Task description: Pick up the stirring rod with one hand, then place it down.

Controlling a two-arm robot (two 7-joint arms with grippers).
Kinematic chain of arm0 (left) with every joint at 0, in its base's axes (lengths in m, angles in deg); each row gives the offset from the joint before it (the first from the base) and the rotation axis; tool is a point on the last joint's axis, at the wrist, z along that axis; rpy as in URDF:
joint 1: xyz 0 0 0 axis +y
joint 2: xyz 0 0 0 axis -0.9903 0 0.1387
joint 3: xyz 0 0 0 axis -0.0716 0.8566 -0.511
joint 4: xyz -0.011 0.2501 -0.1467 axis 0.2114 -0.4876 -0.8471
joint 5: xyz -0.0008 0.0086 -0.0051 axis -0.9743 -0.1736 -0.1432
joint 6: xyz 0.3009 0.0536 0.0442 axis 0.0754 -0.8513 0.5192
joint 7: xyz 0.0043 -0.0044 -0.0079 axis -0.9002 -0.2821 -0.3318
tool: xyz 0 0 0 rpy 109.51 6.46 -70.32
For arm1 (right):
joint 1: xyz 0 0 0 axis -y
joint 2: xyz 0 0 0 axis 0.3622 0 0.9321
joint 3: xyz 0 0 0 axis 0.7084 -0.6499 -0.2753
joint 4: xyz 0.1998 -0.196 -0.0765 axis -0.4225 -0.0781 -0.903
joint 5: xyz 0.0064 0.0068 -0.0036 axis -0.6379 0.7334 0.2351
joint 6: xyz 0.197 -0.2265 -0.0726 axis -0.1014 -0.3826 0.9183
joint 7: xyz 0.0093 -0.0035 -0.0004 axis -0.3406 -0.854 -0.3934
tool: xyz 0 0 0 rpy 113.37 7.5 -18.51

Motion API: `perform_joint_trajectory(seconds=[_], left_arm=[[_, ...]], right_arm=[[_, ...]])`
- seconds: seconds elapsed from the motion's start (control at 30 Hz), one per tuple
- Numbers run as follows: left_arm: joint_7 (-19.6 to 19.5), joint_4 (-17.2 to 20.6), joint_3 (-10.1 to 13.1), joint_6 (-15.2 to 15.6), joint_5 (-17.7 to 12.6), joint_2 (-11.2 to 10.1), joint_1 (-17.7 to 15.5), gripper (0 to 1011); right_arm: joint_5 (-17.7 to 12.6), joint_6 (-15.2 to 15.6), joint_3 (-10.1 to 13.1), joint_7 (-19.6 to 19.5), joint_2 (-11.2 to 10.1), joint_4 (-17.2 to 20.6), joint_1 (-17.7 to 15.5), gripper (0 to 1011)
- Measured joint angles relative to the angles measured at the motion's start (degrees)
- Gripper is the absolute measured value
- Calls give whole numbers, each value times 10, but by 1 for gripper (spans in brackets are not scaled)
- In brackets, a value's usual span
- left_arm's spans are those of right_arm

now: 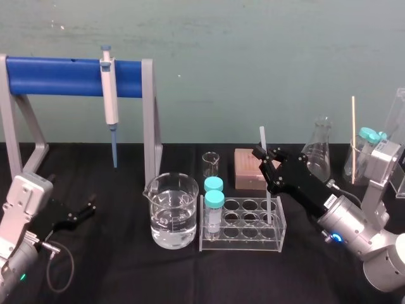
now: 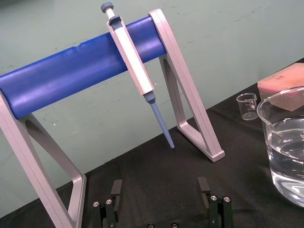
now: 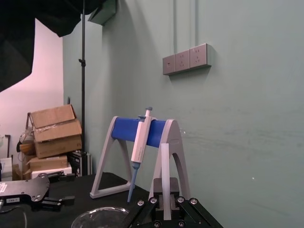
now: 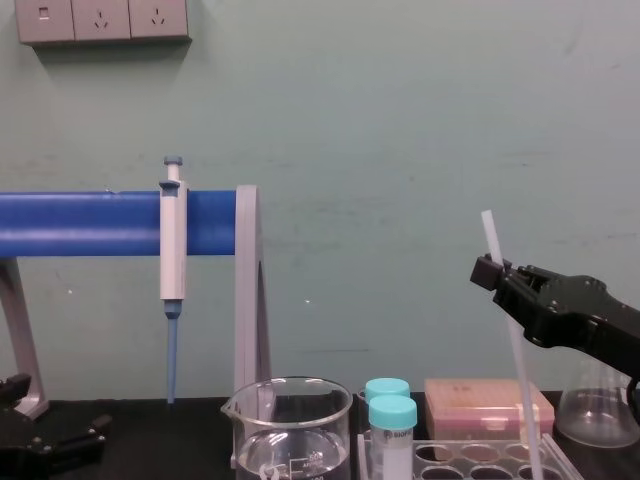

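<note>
Grip first: clamping the stirring rod [image 1: 262, 138] between the closed fingers of the right gripper [image 1: 262, 156], just above the right half of the tube rack [image 1: 253, 244]. Holding the rod near-upright, pinching it high up, leaving a short top end poking above the fingers and the long lower part reaching down among the rack's holes; cannot tell whether touching the rack. Resting the left gripper [image 1: 85, 211] well left of the rack, fingers spread, gripping nothing. Leaving the water beaker [image 1: 171, 215] just left of the rack untouched.
</note>
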Motion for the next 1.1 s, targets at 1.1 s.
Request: perform_joint_trajectory(seconds=[1.1], left_arm=[[0, 0, 0, 0, 0, 0, 0, 1000]], right_arm=[[-17, 17, -8, 46, 24, -133, 60, 72]])
